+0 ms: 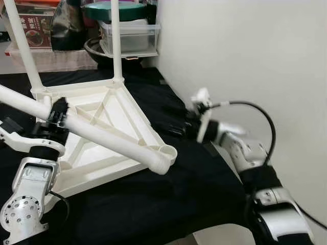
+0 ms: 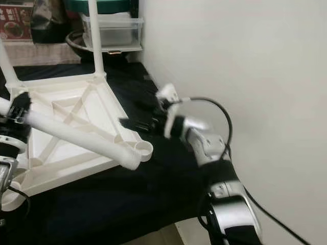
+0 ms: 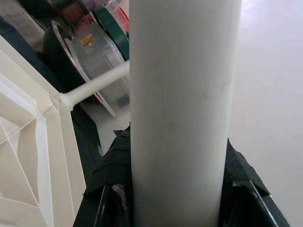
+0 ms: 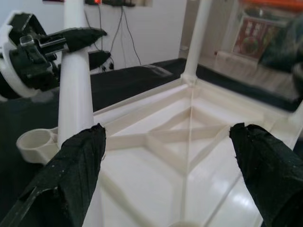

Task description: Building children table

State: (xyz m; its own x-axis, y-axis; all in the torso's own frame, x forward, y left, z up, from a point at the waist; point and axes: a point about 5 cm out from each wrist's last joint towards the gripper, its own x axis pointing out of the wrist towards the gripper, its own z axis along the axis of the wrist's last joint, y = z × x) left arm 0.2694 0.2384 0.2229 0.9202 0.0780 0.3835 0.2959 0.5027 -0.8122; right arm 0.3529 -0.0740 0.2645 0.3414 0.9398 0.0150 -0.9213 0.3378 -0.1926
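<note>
White leg [image 1: 110, 137] clamped in left hand [image 1: 57, 116] (tabletop [image 1: 120, 109] upturned); bins [image 1: 130, 35] behind.

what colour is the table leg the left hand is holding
White, plain; the table leg in the left hand shows best in the left eye view.

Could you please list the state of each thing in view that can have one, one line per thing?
Table top: upside down on the black cloth, ribbed underside up.
Loose leg: held tilted, its end by the empty corner socket, not yet seated.
Fitted legs: two standing upright in their corners.
Left gripper: shut on the loose leg.
Right gripper: open, holding nothing, beside the table top.
Plastic box: lid on.
</note>
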